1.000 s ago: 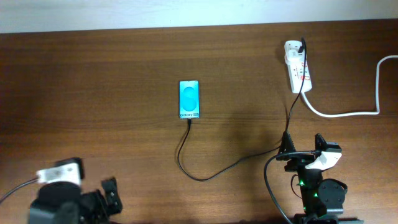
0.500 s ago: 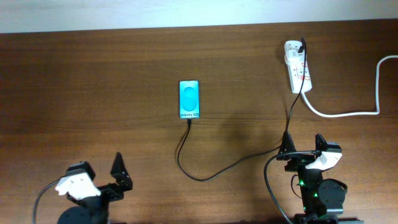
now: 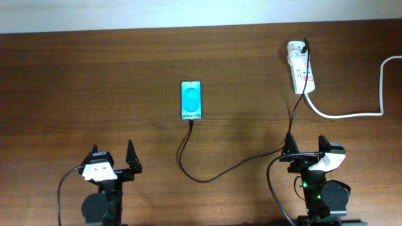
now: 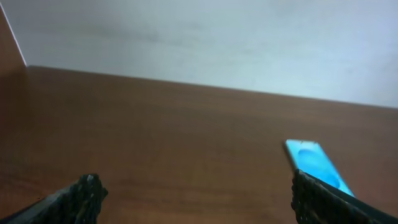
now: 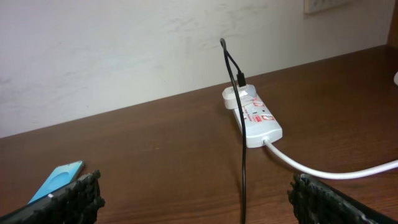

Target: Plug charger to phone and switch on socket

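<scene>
One slim phone [image 3: 191, 100], thin black charger [image 3: 201, 181] seemingly plugged; oblong white socket [image 3: 301, 72].

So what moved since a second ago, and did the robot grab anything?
Only the left gripper moved. It swung from the near-left corner of the picture forward and a little rightward, open and empty. Nothing was grabbed or let go. The right gripper, the phone, the charger and the socket stayed put.
</scene>
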Robot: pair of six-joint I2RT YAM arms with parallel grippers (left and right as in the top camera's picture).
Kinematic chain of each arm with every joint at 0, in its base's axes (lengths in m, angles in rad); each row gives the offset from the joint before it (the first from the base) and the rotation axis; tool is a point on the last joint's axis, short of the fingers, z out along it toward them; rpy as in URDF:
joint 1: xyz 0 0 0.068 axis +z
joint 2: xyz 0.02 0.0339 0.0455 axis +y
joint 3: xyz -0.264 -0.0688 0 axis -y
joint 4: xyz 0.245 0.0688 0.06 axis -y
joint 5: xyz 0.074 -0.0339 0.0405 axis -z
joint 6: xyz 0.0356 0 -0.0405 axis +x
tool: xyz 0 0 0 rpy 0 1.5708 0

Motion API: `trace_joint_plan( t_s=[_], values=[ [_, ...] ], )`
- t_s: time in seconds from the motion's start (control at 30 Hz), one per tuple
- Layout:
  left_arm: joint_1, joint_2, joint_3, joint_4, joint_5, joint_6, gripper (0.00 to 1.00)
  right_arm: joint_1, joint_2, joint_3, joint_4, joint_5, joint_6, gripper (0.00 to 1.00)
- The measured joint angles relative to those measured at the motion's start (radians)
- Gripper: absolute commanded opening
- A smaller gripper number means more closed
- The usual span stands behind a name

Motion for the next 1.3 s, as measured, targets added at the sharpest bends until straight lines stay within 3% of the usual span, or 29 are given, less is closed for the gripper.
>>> trace_joint_plan(
  t_s=[0.27, 1.3],
  values=[
    [-0.017, 0.000, 0.000, 0.005, -0.009, 0.092, 0.99, 0.000, 0.000, 0.000, 0.000, 0.000, 0.000, 0.98],
    [-0.017, 0.000, 0.000, 0.005, -0.009, 0.096, 0.99, 0.000, 0.000, 0.000, 0.000, 0.000, 0.000, 0.98]
  ],
)
